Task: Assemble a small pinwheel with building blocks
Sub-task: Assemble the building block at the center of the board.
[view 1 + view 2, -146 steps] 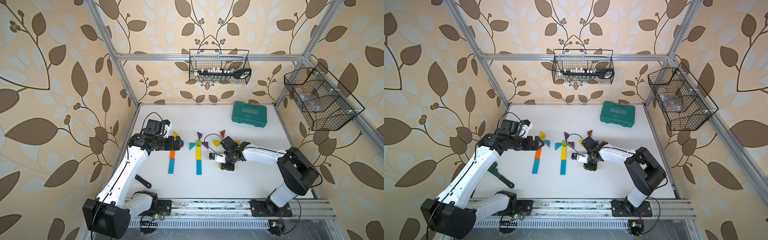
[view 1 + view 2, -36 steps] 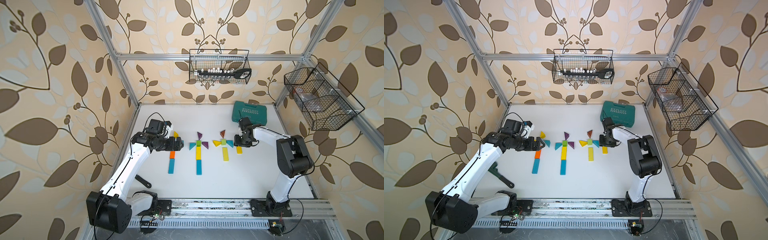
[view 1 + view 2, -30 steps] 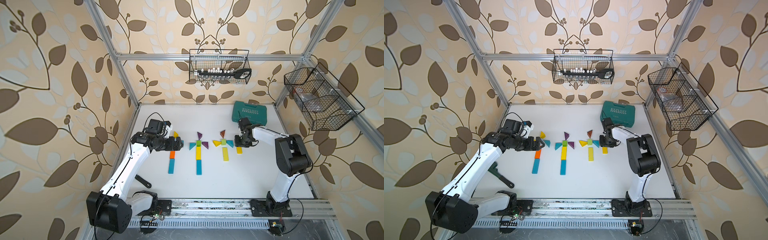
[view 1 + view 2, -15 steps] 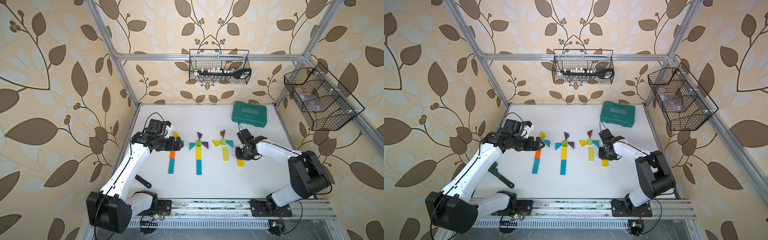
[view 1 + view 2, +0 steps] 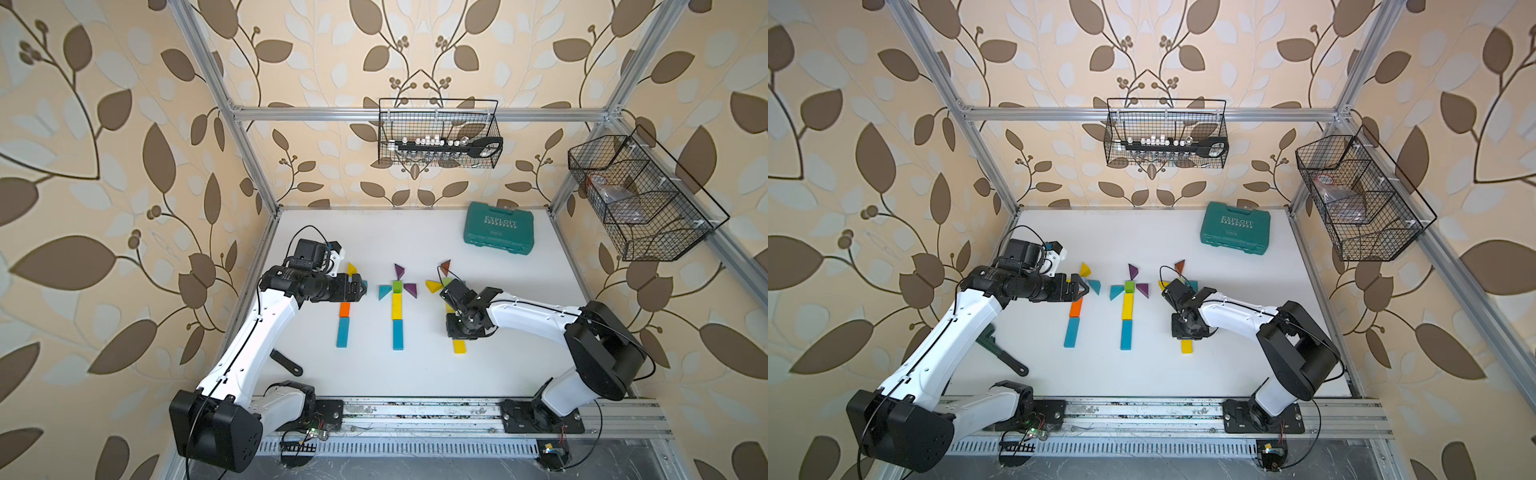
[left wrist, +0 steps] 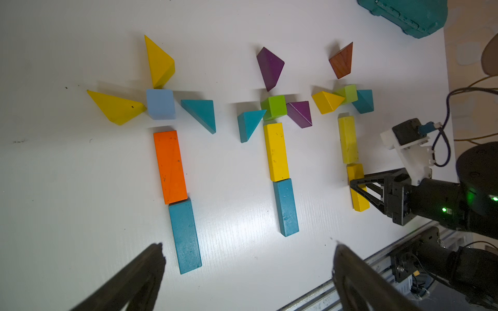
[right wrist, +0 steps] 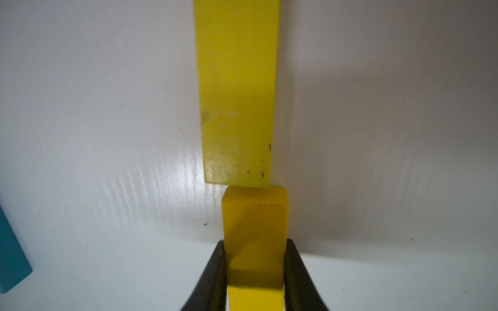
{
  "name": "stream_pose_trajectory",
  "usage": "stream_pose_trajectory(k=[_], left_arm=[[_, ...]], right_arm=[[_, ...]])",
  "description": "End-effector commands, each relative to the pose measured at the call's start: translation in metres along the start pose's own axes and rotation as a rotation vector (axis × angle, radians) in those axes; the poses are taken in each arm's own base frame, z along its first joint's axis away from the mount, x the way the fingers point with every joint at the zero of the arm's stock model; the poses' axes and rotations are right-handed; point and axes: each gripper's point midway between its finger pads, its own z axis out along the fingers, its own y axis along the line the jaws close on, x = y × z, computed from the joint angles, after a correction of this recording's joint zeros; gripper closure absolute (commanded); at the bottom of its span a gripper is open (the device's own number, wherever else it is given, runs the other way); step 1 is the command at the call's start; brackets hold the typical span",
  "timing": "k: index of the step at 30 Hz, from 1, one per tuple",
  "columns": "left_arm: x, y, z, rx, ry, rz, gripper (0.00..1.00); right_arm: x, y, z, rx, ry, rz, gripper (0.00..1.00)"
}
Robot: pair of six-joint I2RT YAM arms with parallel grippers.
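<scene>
While the left gripper [image 6: 248,247] just hangs above the table [image 5: 415,374] with its jaws spread wide and nothing between them, the right gripper [image 7: 255,242] is the busy one. Its two black fingers [image 7: 218,258] are pinched onto the long sides of the deep-yellow bar [image 7: 254,215], one finger per side, so the bar runs straight through the gap. The end poking out past the fingertips butts right up against the end of the lemon-yellow bar [image 7: 237,94], a touch off-centre, and both look flat on the table. In a top view the deep-yellow bar's other end [image 5: 459,346] sticks out at 6 o'clock from the gripper, with the lemon-yellow bar at 12 o'clock, mostly hidden under the wrist. Further up sits the green cube [image 6: 350,93], with a yellow wedge [image 5: 432,286] at its 9 o'clock and a brown wedge [image 5: 445,266] at 12 o'clock.
</scene>
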Motion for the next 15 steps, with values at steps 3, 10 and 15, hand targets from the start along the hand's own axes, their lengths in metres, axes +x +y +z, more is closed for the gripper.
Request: stream_pose_trajectory(k=[3, 10, 15], left_arm=[[-0.001, -0.001, -0.006, 0.013, -0.022, 0.015, 0.01], [-0.001, 0.000, -0.006, 0.007, -0.024, 0.016, 0.01], [0.000, -0.001, -0.004, 0.011, -0.017, 0.015, 0.01]], right_arm=[[-0.007, 0.007, 0.002, -0.006, -0.022, 0.024, 0.67], [-0.015, 0.011, 0.007, 0.016, -0.019, 0.001, 0.62], [-0.020, 0.008, 0.006, 0.043, -0.020, -0.003, 0.50]])
